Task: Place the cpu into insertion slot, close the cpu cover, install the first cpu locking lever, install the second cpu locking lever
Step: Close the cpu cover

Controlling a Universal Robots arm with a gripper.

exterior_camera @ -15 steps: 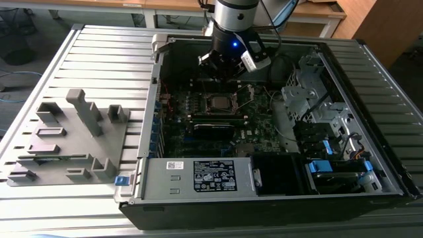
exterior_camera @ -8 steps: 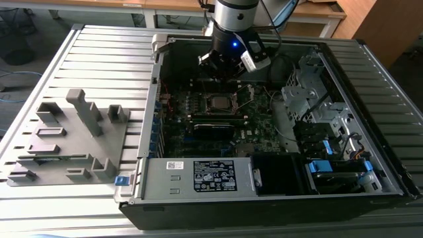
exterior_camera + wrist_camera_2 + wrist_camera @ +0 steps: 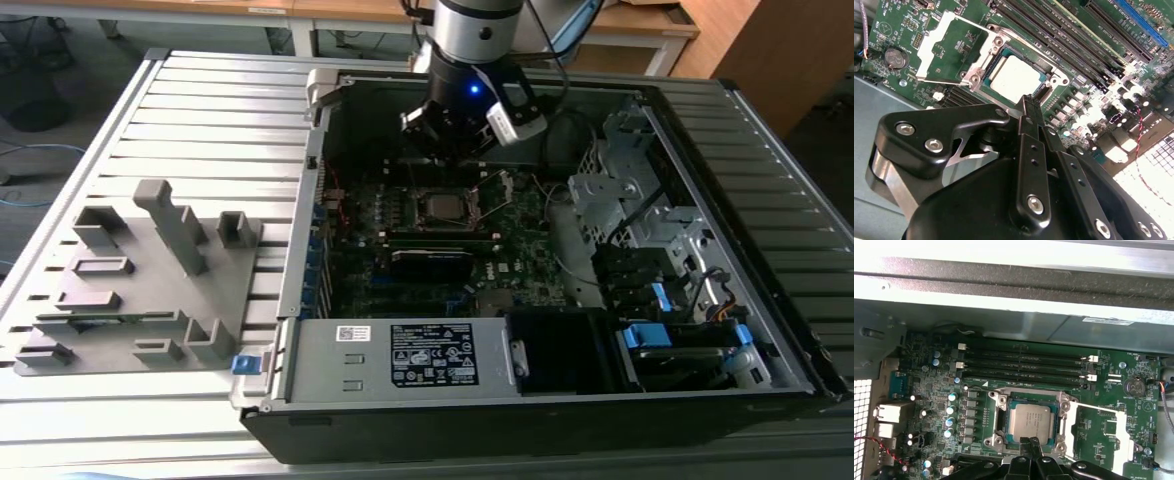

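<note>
Cpu (image 3: 1030, 421) seated, cpu cover (image 3: 1120, 430) open.
The claw (image 3: 1030, 441), pressed together, hovered at the insertion slot's (image 3: 1006, 416) edge; closing probably required swinging the cover over.

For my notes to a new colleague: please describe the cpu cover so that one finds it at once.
Inside the open computer case, look at the green motherboard, where the grey cpu sits in the insertion slot. Beside that slot the cpu cover is swung open. It is the only thin silver frame, with green board showing through its window.
</note>
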